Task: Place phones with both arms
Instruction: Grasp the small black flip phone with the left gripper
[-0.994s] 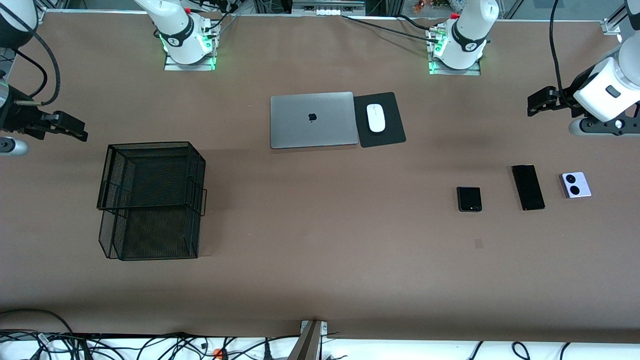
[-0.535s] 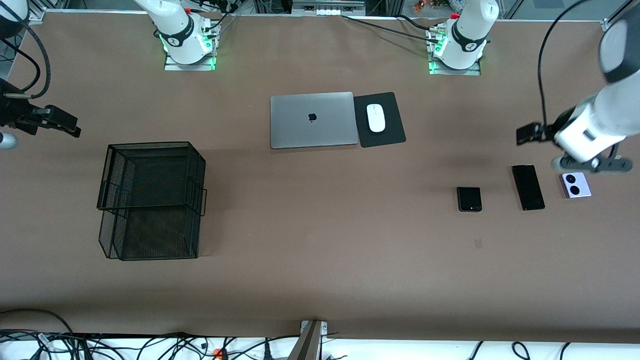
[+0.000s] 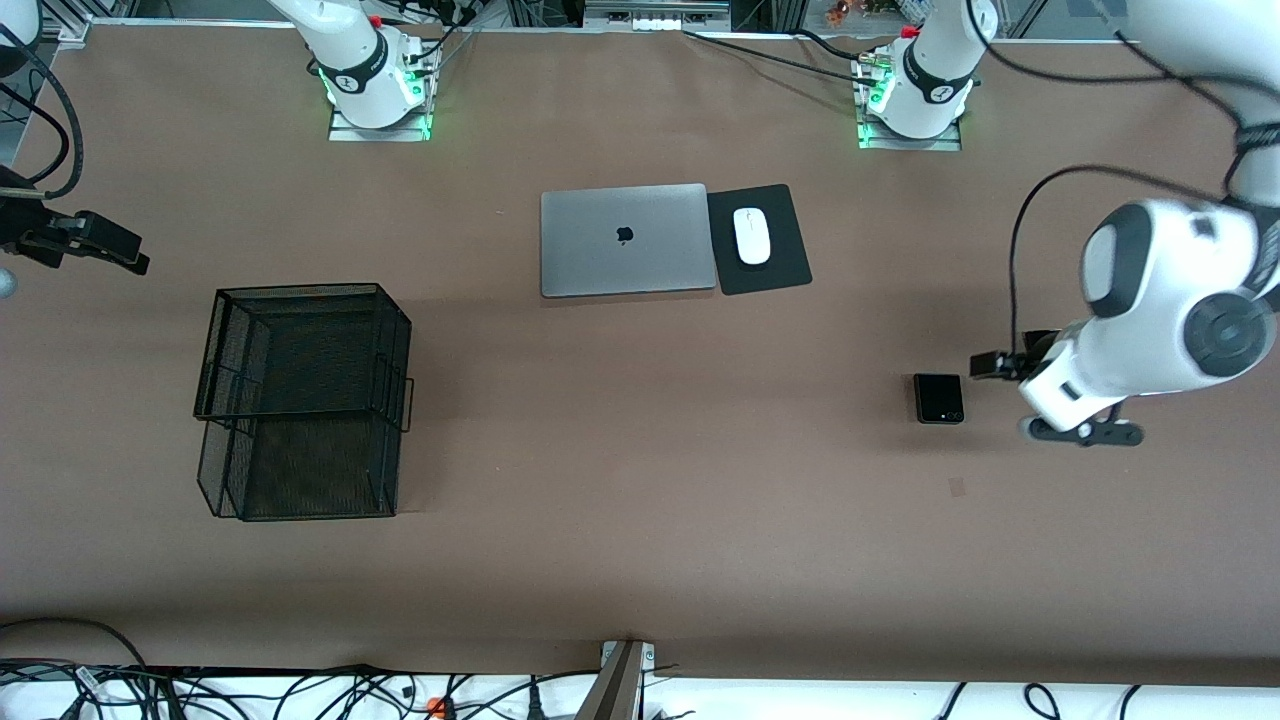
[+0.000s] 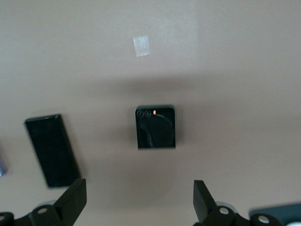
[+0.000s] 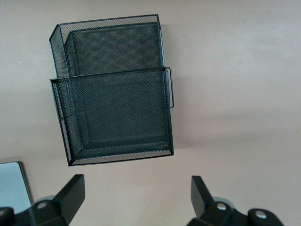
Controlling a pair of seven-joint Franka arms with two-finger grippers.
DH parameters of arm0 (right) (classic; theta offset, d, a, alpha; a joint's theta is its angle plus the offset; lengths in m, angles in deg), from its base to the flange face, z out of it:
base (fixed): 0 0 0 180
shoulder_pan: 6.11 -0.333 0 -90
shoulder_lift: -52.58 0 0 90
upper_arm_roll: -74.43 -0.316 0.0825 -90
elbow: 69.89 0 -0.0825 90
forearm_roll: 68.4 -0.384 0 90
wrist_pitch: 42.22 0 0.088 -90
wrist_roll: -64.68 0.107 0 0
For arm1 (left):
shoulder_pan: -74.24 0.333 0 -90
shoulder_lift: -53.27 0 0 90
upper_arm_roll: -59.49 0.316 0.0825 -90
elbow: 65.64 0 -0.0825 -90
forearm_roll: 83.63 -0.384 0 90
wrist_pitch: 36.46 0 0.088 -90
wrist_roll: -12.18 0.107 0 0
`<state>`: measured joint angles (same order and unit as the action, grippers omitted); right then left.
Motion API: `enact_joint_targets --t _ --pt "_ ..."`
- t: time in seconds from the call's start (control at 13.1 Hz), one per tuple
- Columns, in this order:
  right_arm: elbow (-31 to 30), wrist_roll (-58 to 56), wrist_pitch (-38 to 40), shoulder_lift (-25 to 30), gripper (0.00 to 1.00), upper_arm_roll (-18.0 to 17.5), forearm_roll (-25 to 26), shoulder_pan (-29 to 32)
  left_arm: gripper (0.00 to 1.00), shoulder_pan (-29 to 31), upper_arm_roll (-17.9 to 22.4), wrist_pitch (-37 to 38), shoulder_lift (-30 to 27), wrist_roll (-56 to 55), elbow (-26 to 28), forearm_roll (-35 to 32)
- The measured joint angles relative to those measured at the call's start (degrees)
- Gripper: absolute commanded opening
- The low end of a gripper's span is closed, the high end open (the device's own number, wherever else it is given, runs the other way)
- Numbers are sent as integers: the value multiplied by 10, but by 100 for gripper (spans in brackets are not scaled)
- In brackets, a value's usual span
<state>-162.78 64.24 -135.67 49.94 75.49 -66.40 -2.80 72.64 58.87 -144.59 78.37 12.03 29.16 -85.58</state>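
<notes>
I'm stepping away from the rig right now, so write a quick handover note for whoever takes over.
Left gripper: open, empty, in the air beside the folded black phone, over the phone row at the left arm's end.
Right gripper: open, empty, waiting at the right arm's end, near the mesh basket.
Slim black phone: on the table beside the folded one, seen only in the left wrist view; the arm hides it from the front camera.
Third phone: not identifiable now.
Done: nothing; the basket holds no phone.
Left: pick up and place every phone.
</notes>
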Motion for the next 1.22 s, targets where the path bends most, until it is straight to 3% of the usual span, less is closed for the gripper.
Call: enact_joint_targets --t 0.61,1.22 --pt "-2 0 1 -2 100 0 0 0 100 1 0 -265 44 19 165 0" --pt "-2 0 1 -5 100 0 0 0 100 1 -1 -344 57 18 214 0"
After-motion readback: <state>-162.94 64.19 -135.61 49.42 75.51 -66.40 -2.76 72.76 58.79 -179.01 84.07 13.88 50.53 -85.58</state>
